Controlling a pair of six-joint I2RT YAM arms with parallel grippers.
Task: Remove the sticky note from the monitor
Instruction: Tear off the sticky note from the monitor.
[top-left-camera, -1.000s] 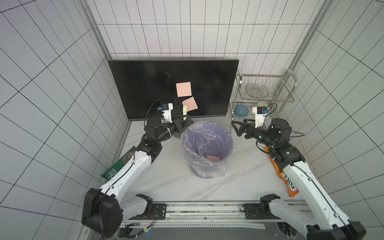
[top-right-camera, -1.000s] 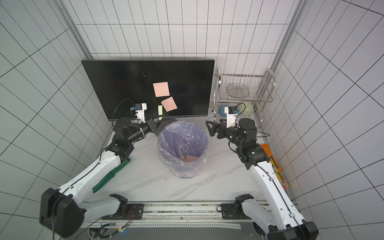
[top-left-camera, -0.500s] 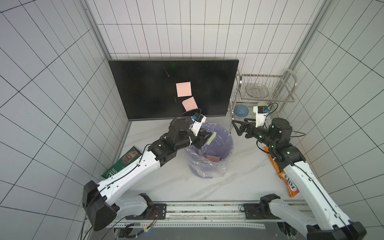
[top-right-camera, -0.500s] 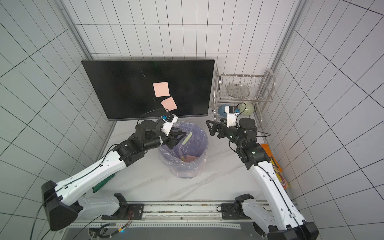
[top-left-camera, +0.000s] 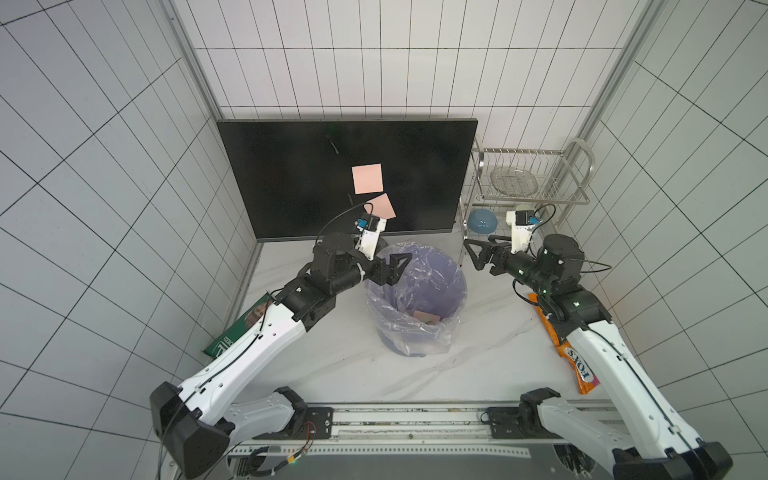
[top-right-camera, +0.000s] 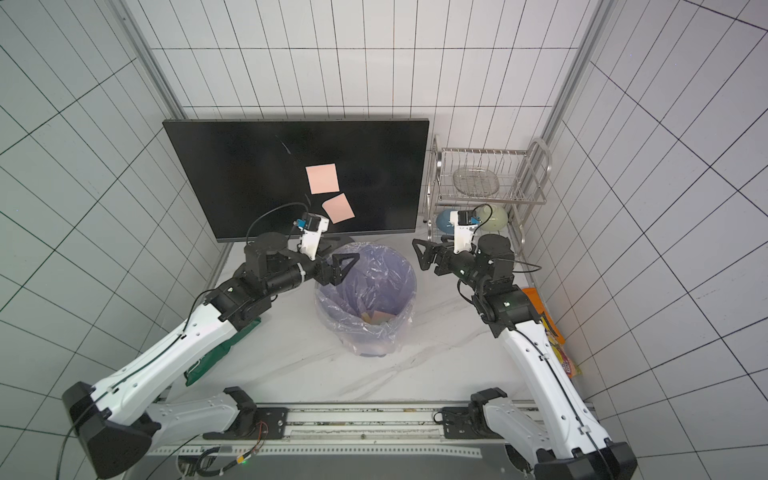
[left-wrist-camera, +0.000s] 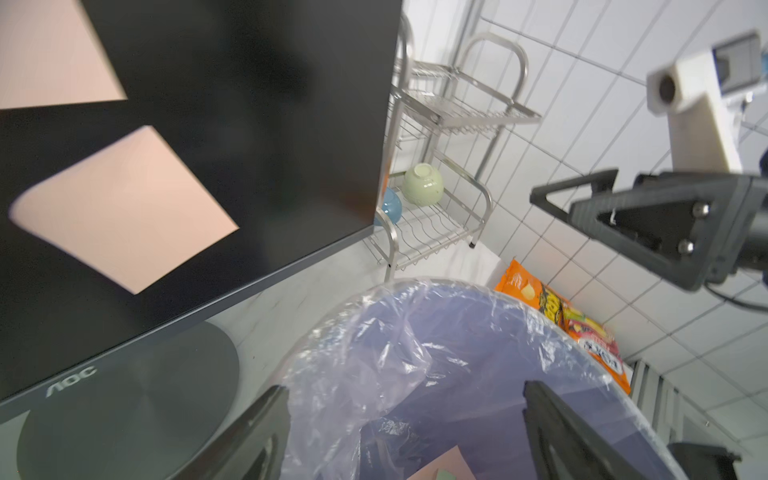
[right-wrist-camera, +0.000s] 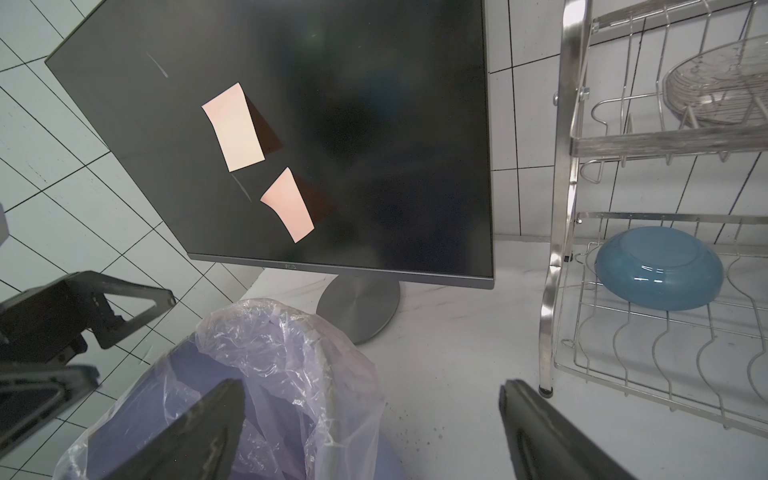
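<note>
My left gripper (top-left-camera: 395, 268) hangs open, empty over the bin (top-left-camera: 459, 286); right gripper (top-left-camera: 473, 254) open too. Upper note (top-left-camera: 367, 178) and lower note (top-left-camera: 381, 205) ahead, not yet off the monitor (top-left-camera: 291, 174)

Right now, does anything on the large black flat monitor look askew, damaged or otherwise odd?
The lower pink square sticky note sits tilted on the monitor, while the upper pink note hangs nearly straight; both lift off the glass. A thin pale streak marks the screen above them.
</note>
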